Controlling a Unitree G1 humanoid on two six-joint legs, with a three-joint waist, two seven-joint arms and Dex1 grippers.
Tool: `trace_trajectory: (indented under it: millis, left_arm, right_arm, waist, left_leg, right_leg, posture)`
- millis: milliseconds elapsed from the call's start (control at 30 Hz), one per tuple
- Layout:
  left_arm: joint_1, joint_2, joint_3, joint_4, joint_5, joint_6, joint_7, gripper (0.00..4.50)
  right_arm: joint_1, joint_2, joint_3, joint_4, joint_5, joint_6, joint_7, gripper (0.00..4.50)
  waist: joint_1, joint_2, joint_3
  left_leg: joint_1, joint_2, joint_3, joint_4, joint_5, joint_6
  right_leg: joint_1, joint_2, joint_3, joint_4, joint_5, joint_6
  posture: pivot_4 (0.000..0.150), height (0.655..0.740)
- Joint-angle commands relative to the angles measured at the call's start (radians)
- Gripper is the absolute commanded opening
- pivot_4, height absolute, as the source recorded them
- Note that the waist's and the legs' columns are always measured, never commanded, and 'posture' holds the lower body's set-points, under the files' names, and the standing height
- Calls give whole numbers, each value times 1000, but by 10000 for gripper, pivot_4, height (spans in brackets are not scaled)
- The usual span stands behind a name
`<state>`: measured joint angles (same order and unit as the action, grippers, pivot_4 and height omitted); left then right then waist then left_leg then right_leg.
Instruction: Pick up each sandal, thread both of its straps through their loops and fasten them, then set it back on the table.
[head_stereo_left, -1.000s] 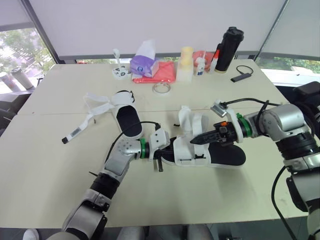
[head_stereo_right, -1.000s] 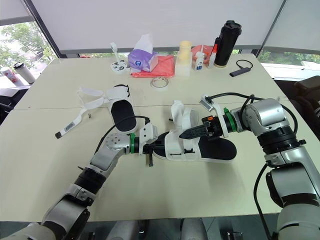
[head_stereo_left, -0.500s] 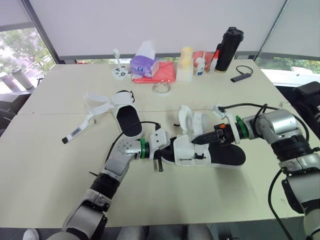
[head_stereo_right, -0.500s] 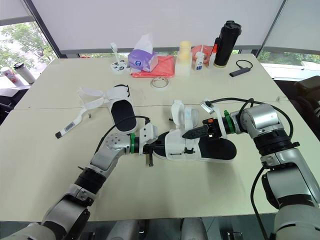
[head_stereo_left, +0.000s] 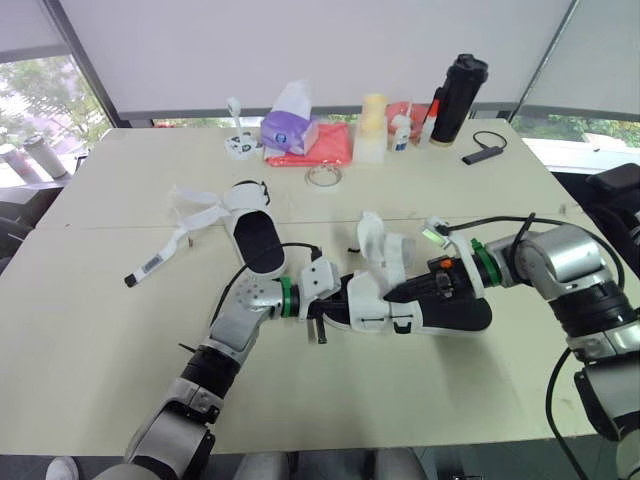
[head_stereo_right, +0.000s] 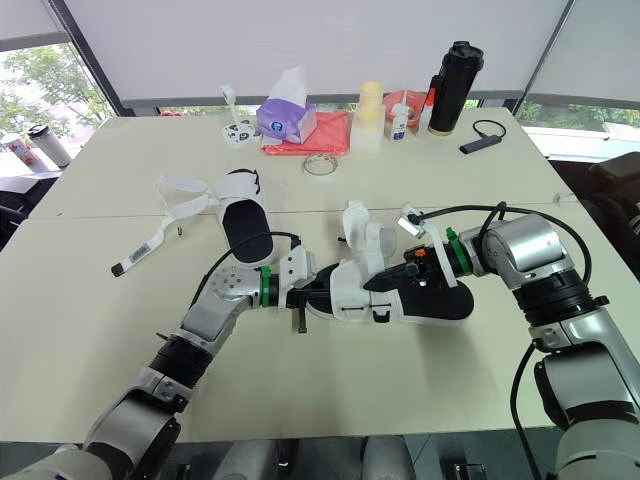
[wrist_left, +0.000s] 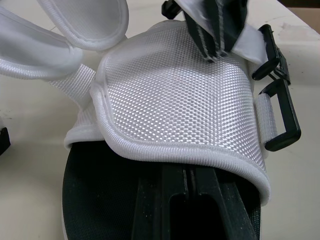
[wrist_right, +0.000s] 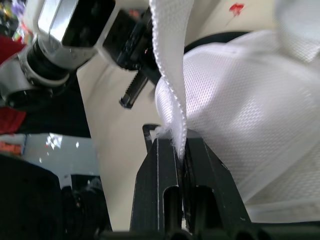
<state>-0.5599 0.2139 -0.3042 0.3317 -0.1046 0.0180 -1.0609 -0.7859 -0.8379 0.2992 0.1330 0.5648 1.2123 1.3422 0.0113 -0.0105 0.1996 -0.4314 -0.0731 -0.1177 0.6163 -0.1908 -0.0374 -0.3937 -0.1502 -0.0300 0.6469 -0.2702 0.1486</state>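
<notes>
The white strap (wrist_right: 172, 75) is pinched between the closed fingers of the right gripper (head_stereo_left: 400, 292), right above the sandal (head_stereo_left: 440, 315) lying on the table (head_stereo_left: 90, 340). The sandal's toe end is clamped by the left gripper (head_stereo_left: 335, 303). The second sandal (head_stereo_left: 255, 235) is seen well beyond it.

office, long tables (head_stereo_left: 90, 330), window blinds (head_stereo_left: 300, 50)

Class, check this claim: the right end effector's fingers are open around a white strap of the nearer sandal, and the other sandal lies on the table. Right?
No. The fingers of the right end effector are shut on the white strap, not open, as the right wrist view shows. The strap is the nearer sandal's, and the other sandal lies on the table.
</notes>
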Motion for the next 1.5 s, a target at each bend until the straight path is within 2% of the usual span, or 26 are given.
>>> trace_trajectory:
  millis: [33,200,300,533,933,1167,1267,1400,1500]
  left_arm:
    - [5,4,-10,-17,4,5,1,0]
    - [5,5,-11,-17,4,4,0,0]
    - [4,4,-12,-16,4,4,0,0]
    - [-2,0,-13,-11,5,4,-2,0]
    - [-11,-11,-13,8,5,-4,-4,0]
    - [-17,-16,-13,21,7,-14,-5,0]
    - [-18,-18,-12,24,8,-16,-5,0]
    - [-17,-19,-13,22,7,-15,-6,0]
    - [-17,-18,-14,21,7,-15,-9,0]
  right_arm:
    - [23,-34,-8,-57,0,-16,0,256]
    - [51,-44,-28,-87,7,-22,-12,256]
    - [57,-41,-45,-95,14,-24,-21,8596]
    - [46,-68,-94,-126,25,-13,-46,43403]
    - [94,-226,-222,-265,103,32,-50,44381]
    - [216,-292,-321,-382,181,95,-92,44381]
    - [306,-287,-381,-453,232,138,-132,44381]
    - [447,-203,-438,-513,268,172,-238,44381]
    - [485,-165,-460,-518,287,185,-284,44381]
  waist:
    - [0,0,0]
    - [1,0,0]
    - [0,0,0]
    - [0,0,0]
    - [2,0,0]
    - [3,0,0]
    - [4,0,0]
    - [3,-1,0]
    - [3,0,0]
  left_leg:
    - [0,0,0,0,0,0]
    - [0,0,0,1,0,0]
    - [0,0,0,1,0,0]
    - [0,0,0,2,0,0]
    - [0,0,0,3,0,0]
    - [0,0,0,3,0,0]
    - [0,0,0,3,0,0]
    - [0,1,0,3,0,0]
    - [0,0,0,4,0,0]
  right_leg:
    - [0,0,0,0,0,0]
    - [0,0,0,0,0,0]
    - [0,0,0,0,0,0]
    - [1,0,0,0,0,0]
    - [1,0,0,0,0,1]
    - [2,0,0,0,0,1]
    - [2,0,0,0,0,1]
    - [2,0,0,-1,0,1]
    - [2,0,0,-1,0,1]
  posture:
    - [1500,7400]
    - [1500,7400]
    - [1500,7400]
    - [1500,7400]
    - [1500,7400]
    - [1500,7400]
    - [1500,7400]
    - [1500,7400]
    - [1500,7400]
